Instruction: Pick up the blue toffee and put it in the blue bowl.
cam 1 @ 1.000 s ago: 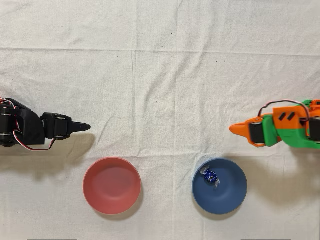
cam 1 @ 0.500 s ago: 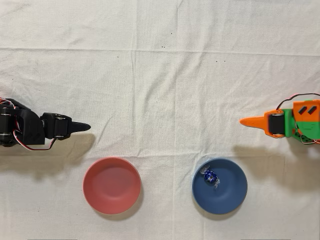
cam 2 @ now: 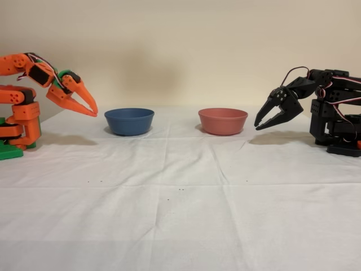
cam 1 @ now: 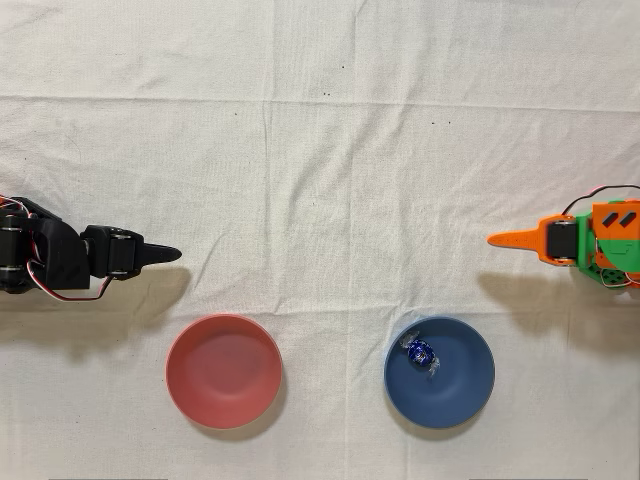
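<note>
The hand (cam 2: pixel 89 107) hangs in the air at the left of the fixed view, its two fingers closed together, and it holds nothing. In the overhead view the hand (cam 1: pixel 505 239) is at the right, well apart from the bowls. The blue toffee (cam 1: pixel 420 351) lies inside the blue bowl (cam 1: pixel 465 385), near its left rim. So the job looks done. I think the best thing now is to keep the hand high and away, so it does not bump the bowl. The pink bowl (cam 1: pixel 223 371) sits to the left on the white tabletop (cam 1: pixel 320 180). The idle black arm (cam 1: pixel 70 260) is at the far left.
</note>
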Controlling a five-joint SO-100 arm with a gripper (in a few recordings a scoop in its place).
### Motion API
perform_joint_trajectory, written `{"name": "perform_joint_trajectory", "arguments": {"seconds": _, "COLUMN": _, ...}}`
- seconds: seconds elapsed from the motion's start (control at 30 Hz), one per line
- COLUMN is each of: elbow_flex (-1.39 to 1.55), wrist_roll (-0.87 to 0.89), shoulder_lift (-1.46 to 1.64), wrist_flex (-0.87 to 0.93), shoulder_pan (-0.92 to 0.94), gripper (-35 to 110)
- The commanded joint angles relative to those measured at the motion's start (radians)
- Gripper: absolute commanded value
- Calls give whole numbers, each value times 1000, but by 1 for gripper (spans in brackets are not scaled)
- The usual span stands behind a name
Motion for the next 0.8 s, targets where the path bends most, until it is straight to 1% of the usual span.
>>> {"name": "perform_joint_trajectory", "arguments": {"seconds": 0.0, "elbow_flex": 49, "wrist_roll": -8, "shoulder_lift": 78, "wrist_flex": -8, "shoulder_pan": -6, "gripper": 0}}
{"name": "perform_joint_trajectory", "arguments": {"seconds": 0.3, "elbow_flex": 170, "wrist_roll": -78, "shoulder_lift": 133, "wrist_flex": -17, "shoulder_pan": 2, "gripper": 0}}
{"name": "perform_joint_trajectory", "arguments": {"seconds": 0.43, "elbow_flex": 172, "wrist_roll": -58, "shoulder_lift": 133, "wrist_flex": -12, "shoulder_pan": -9, "gripper": 0}}
{"name": "perform_joint_trajectory", "arguments": {"seconds": 0.77, "elbow_flex": 172, "wrist_roll": -25, "shoulder_lift": 133, "wrist_flex": 107, "shoulder_pan": -26, "gripper": 0}}
